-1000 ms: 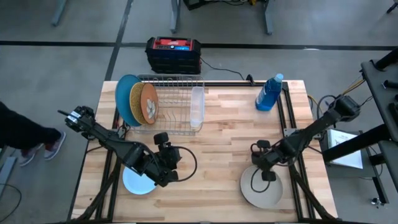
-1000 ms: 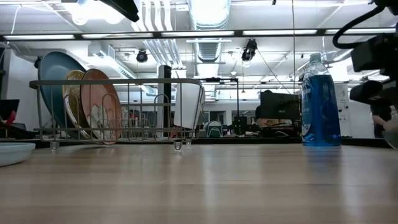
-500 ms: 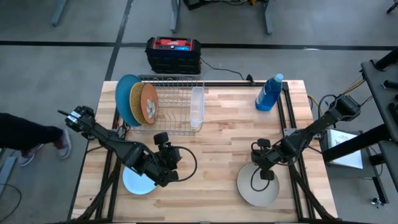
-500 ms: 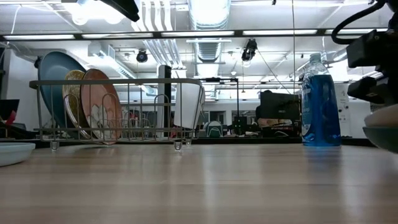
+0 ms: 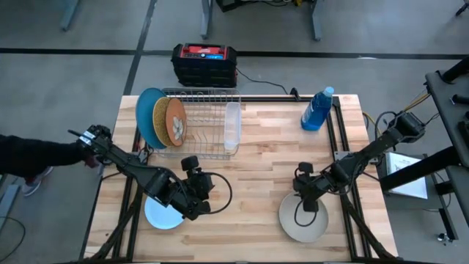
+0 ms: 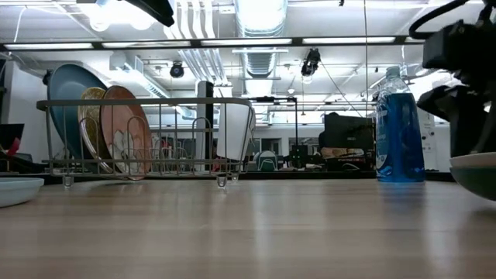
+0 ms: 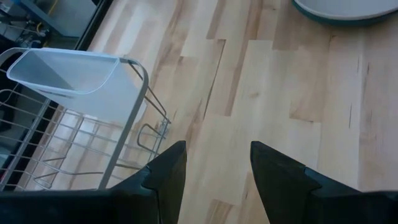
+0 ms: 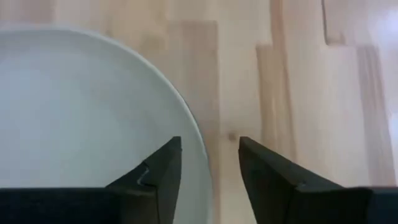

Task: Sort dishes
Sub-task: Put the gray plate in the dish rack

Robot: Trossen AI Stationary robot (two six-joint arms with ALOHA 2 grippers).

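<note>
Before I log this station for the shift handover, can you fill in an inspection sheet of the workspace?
Surface: wooden table, no spills seen.
Job's things: mid-blue plate, gold speckled plate and a brown plate stand in the dish rack; small pale blue plate and beige-grey plate lie flat on the table.
Clutter: blue bottle; clear cup at the rack's end.
Grippers: left gripper open beside the pale blue plate; right gripper open at the beige-grey plate's rim.
Cables: one runs from the black and red box along the table's far edge.
Surroundings: a person's sleeve beside the table.
</note>
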